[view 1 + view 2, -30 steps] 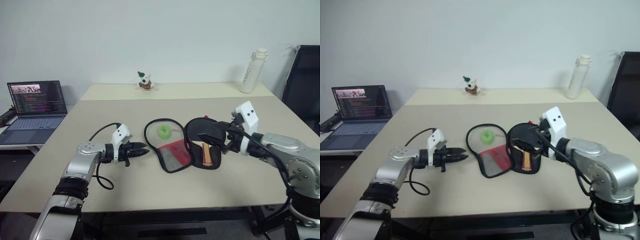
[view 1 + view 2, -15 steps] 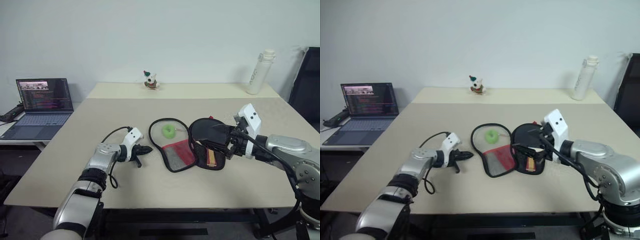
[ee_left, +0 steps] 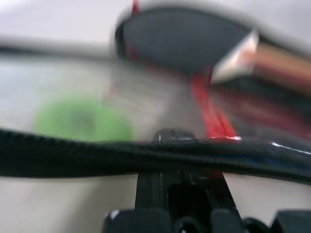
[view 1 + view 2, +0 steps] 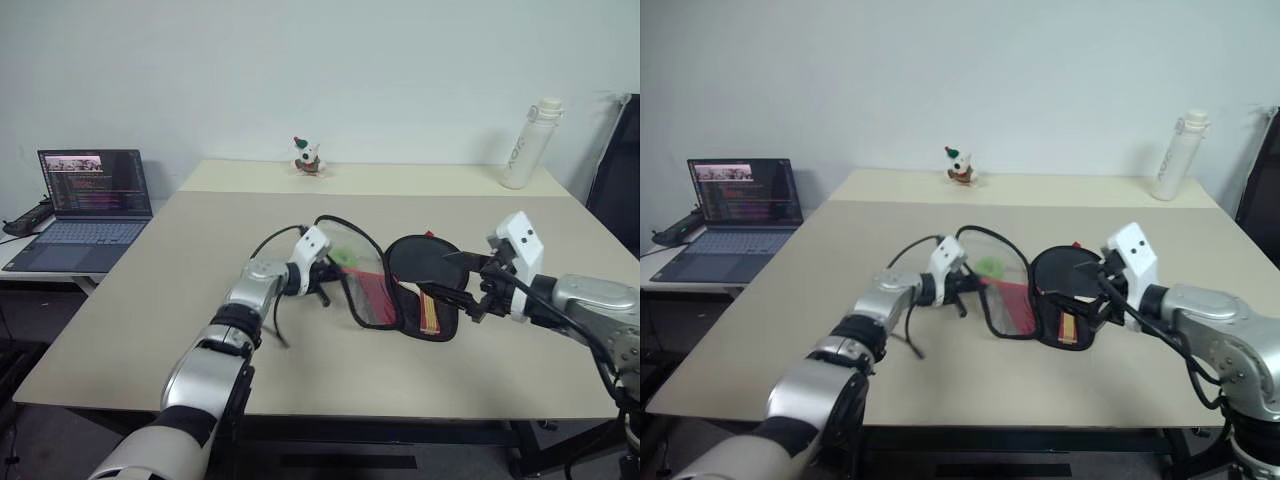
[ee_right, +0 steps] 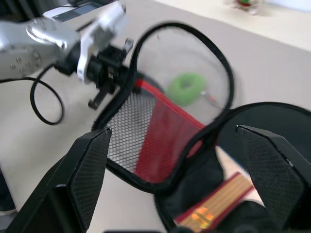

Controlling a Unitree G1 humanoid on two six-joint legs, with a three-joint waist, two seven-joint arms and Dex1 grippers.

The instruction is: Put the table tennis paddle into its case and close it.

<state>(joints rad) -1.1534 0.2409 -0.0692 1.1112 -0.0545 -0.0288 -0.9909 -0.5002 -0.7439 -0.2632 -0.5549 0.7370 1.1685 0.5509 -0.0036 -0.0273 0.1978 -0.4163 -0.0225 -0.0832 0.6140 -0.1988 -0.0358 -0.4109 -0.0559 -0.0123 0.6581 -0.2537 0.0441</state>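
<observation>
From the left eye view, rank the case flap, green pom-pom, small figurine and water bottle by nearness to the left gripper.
1. Case flap, at the left gripper.
2. Green pom-pom, just beyond.
3. Small figurine, far edge.
4. Water bottle, far right corner.

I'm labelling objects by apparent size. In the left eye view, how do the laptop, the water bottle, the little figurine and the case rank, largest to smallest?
1. Case, lid flap raised, or laptop: too close to rank, and the case sits nearer the camera.
3. Water bottle.
4. Figurine, plainly smallest.
</observation>
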